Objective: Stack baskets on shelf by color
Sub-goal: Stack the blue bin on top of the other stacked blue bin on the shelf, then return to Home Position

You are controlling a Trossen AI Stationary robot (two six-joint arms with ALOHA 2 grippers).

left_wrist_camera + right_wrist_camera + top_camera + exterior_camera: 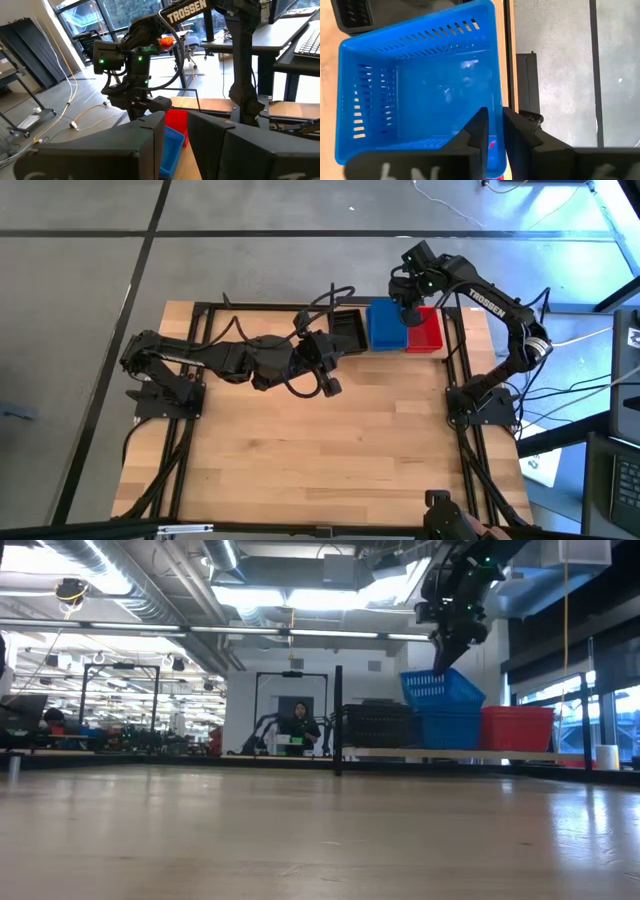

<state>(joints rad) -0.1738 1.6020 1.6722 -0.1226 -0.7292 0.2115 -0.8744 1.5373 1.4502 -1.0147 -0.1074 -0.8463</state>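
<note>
1. The shelf (455,330) runs along the far edge of the tabletop (320,450), holding black (347,332), blue (386,327) and red baskets (428,330) side by side.
2. The low view shows the top blue basket (442,688) sitting tilted on the blue one beneath.
3. The right tool (492,131) straddles that tilted basket's wall, its fingers narrowly apart; whether they pinch it I cannot tell.
4. The left tool (328,370) hovers near the black basket, fingers slightly apart, grasping nothing.
</note>
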